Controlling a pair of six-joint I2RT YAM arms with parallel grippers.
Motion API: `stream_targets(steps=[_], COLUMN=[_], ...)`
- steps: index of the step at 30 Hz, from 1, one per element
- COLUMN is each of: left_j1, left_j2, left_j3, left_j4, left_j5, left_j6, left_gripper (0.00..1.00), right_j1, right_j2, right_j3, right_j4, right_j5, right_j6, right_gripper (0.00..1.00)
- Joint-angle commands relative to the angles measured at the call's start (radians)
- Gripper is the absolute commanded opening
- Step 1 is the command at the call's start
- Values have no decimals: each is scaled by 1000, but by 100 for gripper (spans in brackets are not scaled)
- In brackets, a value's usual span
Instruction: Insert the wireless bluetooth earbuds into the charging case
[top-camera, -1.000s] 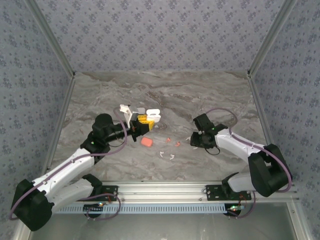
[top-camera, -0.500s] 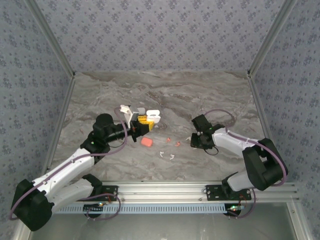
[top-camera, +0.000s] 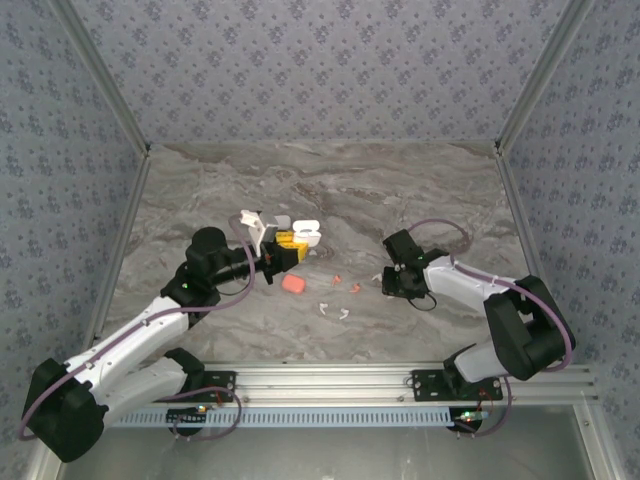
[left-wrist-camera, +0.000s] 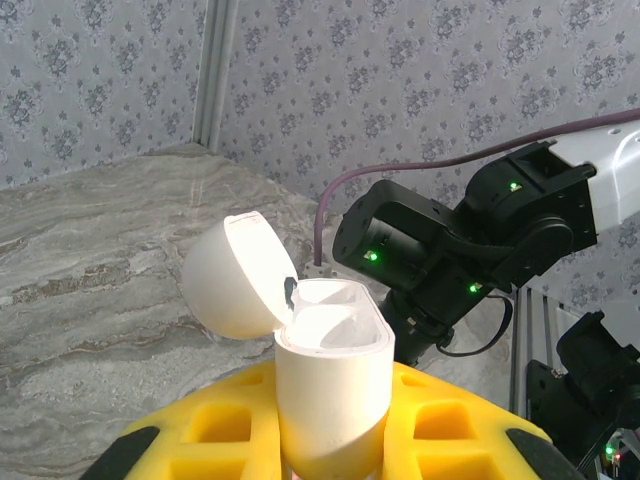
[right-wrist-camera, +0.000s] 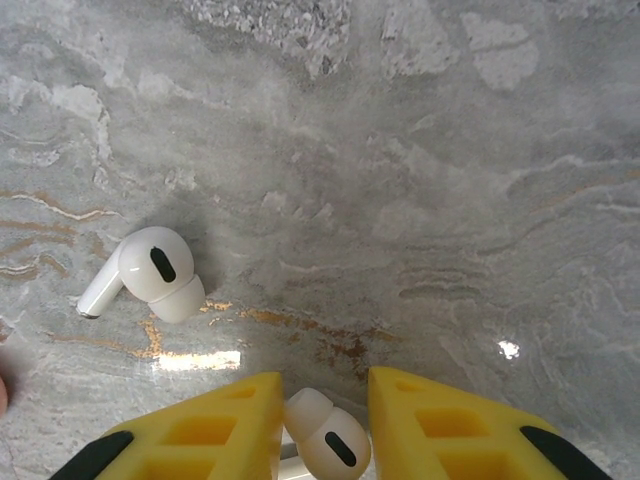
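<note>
A white charging case (left-wrist-camera: 330, 350) stands upright with its lid (left-wrist-camera: 235, 275) swung open to the left and both sockets empty. My left gripper (left-wrist-camera: 330, 420) is shut on its lower body. From above, this gripper (top-camera: 283, 252) holds the case (top-camera: 260, 226) left of centre. My right gripper (right-wrist-camera: 323, 380) is down at the table (right-wrist-camera: 420, 150) with a white earbud (right-wrist-camera: 325, 440) lying slantwise between its yellow fingers (right-wrist-camera: 215, 420), touching both. A second white earbud (right-wrist-camera: 150, 275) lies loose to the left. From above, the right gripper (top-camera: 389, 283) sits right of two pink earbuds (top-camera: 356, 287).
A second white case (top-camera: 307, 230) stands just behind my left gripper, and a salmon-pink case (top-camera: 292, 283) lies in front of it. Two white earbuds (top-camera: 323, 307) lie nearer the front edge. Patterned walls close in the marble table (top-camera: 420, 190) on three sides.
My right gripper's fingers have drawn in around the white earbud, and the right arm has shifted slightly left. The left arm and its case have not moved.
</note>
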Motion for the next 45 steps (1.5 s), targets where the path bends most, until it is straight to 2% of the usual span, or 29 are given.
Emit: stream_targets(steps=[1, 18, 27, 33, 39, 45], left_j1=[-8, -8, -9, -9, -10, -10], left_j2=[-17, -16, -15, -15, -8, 12], left_j3=[22, 23, 23, 23, 16, 4], left_j4=[7, 1, -2, -9, -1, 43], left_j5=[-8, -13, -15, -18, -11, 18], left_j6=[20, 22, 23, 21, -4, -52], left_gripper=[0, 0, 0, 0, 0, 0], right_j1=[10, 42, 58, 65, 74, 112], right_j2=[10, -1, -2, -32, -168, -361], right_j3=[-17, -5, -3, 8, 43, 129], right_j4=[-24, -80, -98, -105, -114, -109], right_j5=[10, 51, 60, 76, 109, 108], right_j6=[22, 23, 22, 5, -101, -329], right_gripper=[30, 32, 29, 22, 20, 19])
